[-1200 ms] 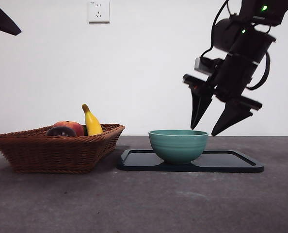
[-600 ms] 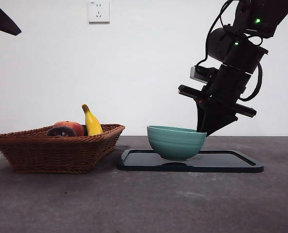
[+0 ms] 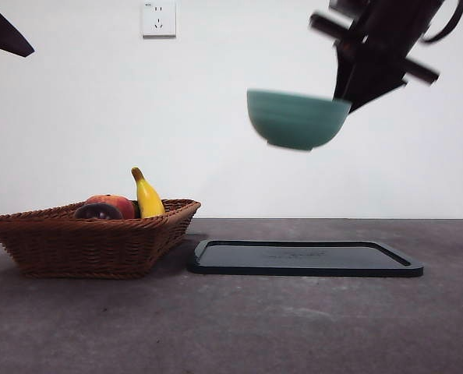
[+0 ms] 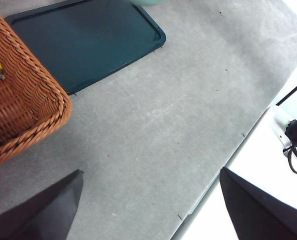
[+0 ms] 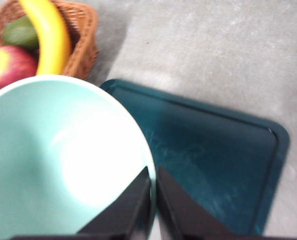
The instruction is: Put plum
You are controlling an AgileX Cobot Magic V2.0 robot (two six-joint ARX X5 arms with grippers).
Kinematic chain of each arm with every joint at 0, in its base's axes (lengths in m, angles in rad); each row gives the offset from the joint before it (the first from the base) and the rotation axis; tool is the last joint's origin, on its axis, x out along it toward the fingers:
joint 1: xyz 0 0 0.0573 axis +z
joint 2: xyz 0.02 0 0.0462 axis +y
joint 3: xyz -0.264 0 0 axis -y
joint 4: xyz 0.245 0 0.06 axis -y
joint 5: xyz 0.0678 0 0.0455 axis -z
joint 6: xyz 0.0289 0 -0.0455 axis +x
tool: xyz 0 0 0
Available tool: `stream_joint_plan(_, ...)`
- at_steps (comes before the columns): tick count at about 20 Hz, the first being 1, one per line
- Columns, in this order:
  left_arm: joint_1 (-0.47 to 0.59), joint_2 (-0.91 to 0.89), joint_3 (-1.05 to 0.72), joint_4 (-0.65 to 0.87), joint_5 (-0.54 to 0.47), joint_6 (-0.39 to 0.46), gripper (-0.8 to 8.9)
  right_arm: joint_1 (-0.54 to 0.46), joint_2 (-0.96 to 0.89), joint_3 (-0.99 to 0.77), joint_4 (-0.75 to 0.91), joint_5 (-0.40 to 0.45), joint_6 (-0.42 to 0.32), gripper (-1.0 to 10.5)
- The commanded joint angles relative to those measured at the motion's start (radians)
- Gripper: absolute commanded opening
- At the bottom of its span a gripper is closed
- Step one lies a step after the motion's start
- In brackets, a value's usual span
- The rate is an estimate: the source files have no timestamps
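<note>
Fingers [image 5: 138,200] of right gripper [image 5: 153,186] clamped on rim of round teal-green ceramic bowl [image 3: 297,118], one inside, one outside. Bowl held high in the air, slightly tilted, well above the flat dark rectangular tray [image 3: 305,258]; nothing on tray. Bowl interior pale and bare in right wrist view. Left gripper [image 4: 148,200] fingers wide apart, gripping nothing, hanging over bare grey tabletop [image 4: 153,125] near the table edge, well apart from bowl. Small round dark maroon-purple plum [image 3: 98,211] sitting in brown woven wicker basket [image 3: 91,241], touching the larger red-orange apple-like fruit [image 3: 115,204] behind it. Yellow banana [image 3: 147,195] upright in same basket, just beside red fruit. Green item [image 5: 21,32] also in basket, blurred, can't identify. Basket just beside tray, not touching.
</note>
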Motion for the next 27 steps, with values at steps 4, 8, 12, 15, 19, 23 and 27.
stream_joint_plan(4, -0.005, 0.006, 0.019, 0.010, 0.003, 0.020, 4.37, 0.030, -0.164, 0.007, -0.139, 0.000, -0.051, 0.1)
stream_joint_plan(8, -0.005, 0.006, 0.019, 0.010, 0.003, 0.020, 4.37, 0.067, -0.282, -0.058, -0.167, 0.006, -0.051, 0.1)
stream_joint_plan(12, -0.005, 0.006, 0.019, 0.010, 0.003, 0.020, 4.37, 0.110, -0.357, -0.190, -0.147, 0.040, -0.050, 0.1)
stream_joint_plan(15, -0.005, 0.006, 0.019, 0.010, 0.003, 0.020, 4.37, 0.151, -0.363, -0.298, -0.100, 0.045, -0.039, 0.1)
stream_joint_plan(19, -0.005, 0.006, 0.019, 0.010, 0.003, 0.020, 4.37, 0.207, -0.360, -0.452, 0.050, 0.051, 0.011, 0.1)
stream_joint_plan(23, -0.005, 0.006, 0.019, 0.010, 0.003, 0.020, 4.37, 0.248, -0.315, -0.544, 0.140, 0.079, 0.033, 0.1)
stream_joint_plan(27, -0.005, 0.006, 0.019, 0.010, 0.003, 0.020, 4.37, 0.285, -0.239, -0.549, 0.159, 0.122, 0.028, 0.1)
